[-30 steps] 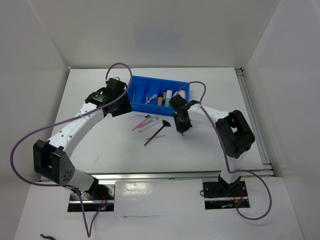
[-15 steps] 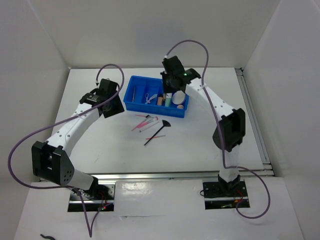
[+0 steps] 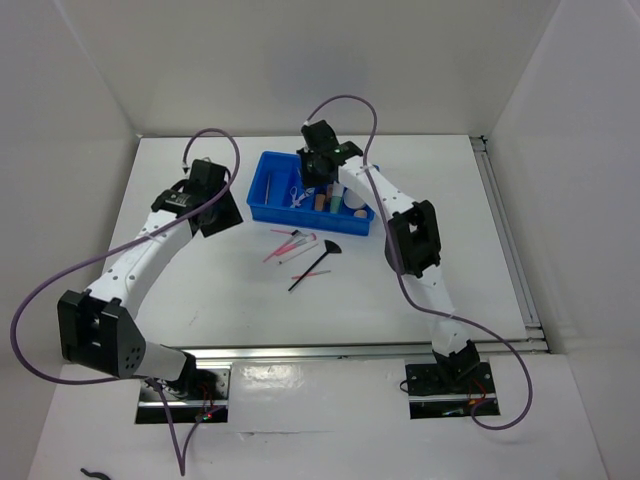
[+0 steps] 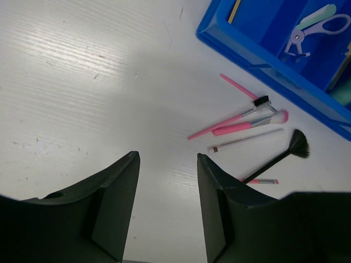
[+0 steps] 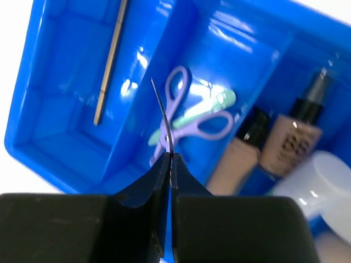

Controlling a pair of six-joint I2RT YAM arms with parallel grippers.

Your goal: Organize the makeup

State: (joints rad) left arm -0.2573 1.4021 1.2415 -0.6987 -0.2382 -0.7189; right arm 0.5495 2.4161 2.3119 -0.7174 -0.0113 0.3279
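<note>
My right gripper (image 5: 171, 158) is shut on a thin black curved strand (image 5: 162, 112). It hangs over the blue tray (image 5: 33, 148), above the compartment with a purple and mint scissor-like tool (image 5: 192, 123). Two beige dark-capped bottles (image 5: 290, 139) lie one compartment to the right, beside a white round item (image 5: 323, 175). A thin gold stick (image 5: 109, 60) lies in the left compartment. Pink sticks (image 4: 241, 127) and a black fan brush (image 4: 285, 156) lie on the table in front of the tray. My left gripper (image 4: 167, 159) is open and empty over bare table, left of them.
In the top view the tray (image 3: 275, 210) stands at the back middle, with my right gripper (image 3: 318, 175) over it and my left gripper (image 3: 215, 205) to its left. The loose sticks (image 3: 292, 245) lie just in front. White walls enclose the table on three sides.
My right arm has risen from the table near the brush and swung back and left to over the tray. My left gripper has drifted a little left, away from the tray.
</note>
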